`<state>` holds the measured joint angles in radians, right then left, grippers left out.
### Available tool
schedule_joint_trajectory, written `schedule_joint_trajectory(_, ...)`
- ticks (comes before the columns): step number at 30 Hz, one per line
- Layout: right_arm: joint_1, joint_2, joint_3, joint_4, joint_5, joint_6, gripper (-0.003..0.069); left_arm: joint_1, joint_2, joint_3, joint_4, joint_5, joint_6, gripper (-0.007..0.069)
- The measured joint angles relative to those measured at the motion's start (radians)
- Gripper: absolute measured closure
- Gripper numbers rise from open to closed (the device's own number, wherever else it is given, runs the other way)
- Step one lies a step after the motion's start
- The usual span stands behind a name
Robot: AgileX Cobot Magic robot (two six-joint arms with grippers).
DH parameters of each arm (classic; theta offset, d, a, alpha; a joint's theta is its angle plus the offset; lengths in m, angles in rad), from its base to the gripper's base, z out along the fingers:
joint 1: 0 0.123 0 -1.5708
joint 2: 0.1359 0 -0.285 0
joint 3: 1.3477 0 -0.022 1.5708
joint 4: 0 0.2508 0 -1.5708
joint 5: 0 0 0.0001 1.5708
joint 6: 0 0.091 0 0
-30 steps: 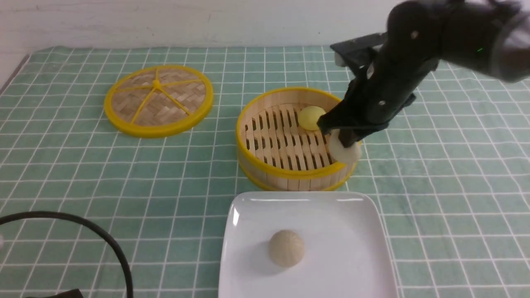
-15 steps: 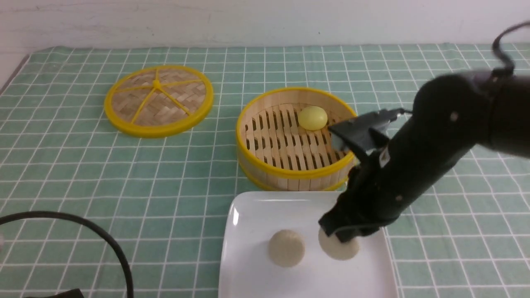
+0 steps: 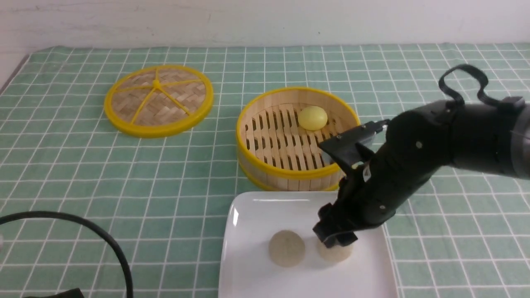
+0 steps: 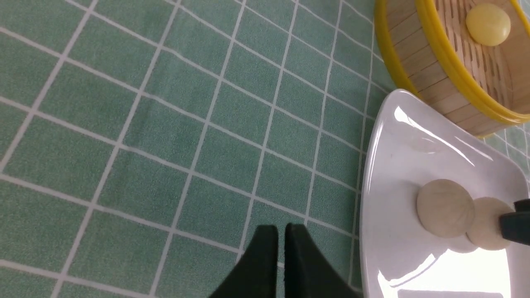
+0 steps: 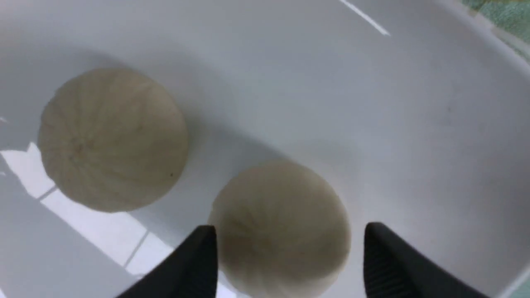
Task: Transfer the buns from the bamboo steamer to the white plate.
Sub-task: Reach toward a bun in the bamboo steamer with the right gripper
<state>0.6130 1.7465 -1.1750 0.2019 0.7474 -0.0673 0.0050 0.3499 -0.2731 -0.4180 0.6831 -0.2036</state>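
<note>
Plate (image 3: 256, 207): 2 beige buns (image 3: 286, 248), steamer (image 3: 265, 165): yellow bun (image 3: 312, 118)

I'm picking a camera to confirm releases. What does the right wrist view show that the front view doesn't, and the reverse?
Only the right wrist view: the right gripper with a fingertip on either side of one beige bun, a gap showing on one side, and faint pleat lines on it and on the other beige bun.

Only the front view: the bamboo steamer with the yellow bun inside, the lid lying apart, and the right arm.

Both: two beige buns side by side on the white plate.
</note>
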Motion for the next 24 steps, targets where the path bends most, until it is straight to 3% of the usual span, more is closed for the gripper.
schedule_joint_trajectory(7, 0.000, -0.011, -0.226, -0.105, 0.025, 0.000, 0.0145, 0.000, 0.000, 0.000, 0.000, -0.002, 0.000, 0.0559)
schedule_joint_trajectory(16, -0.089, 0.240, -0.573, -0.133, -0.054, 0.103, 0.0227, 0.000, 0.000, 0.000, -0.003, -0.005, 0.000, 0.0549)
schedule_joint_trajectory(17, -0.100, 0.264, -0.607, -0.133, -0.053, 0.110, 0.0253, 0.000, 0.000, 0.000, -0.003, -0.005, 0.000, 0.0549)
schedule_joint_trajectory(18, -0.116, 0.324, -0.665, -0.135, -0.041, 0.118, 0.0326, 0.000, 0.000, 0.000, -0.003, -0.005, 0.000, 0.0547)
schedule_joint_trajectory(19, -0.119, 0.331, -0.673, -0.135, -0.033, 0.118, 0.0340, 0.000, 0.000, 0.000, -0.003, -0.005, 0.000, 0.0547)
schedule_joint_trajectory(20, -0.132, 0.378, -0.725, -0.135, 0.000, 0.121, 0.0466, 0.000, 0.000, 0.000, -0.003, -0.005, 0.000, 0.0545)
schedule_joint_trajectory(22, -0.145, 0.427, -0.781, -0.135, 0.035, 0.121, 0.0592, 0.000, 0.000, 0.000, -0.003, -0.005, 0.000, 0.0542)
schedule_joint_trajectory(24, -0.158, 0.463, -0.820, -0.133, 0.064, 0.124, 0.0659, 0.000, 0.000, 0.000, -0.003, -0.005, 0.000, 0.0540)
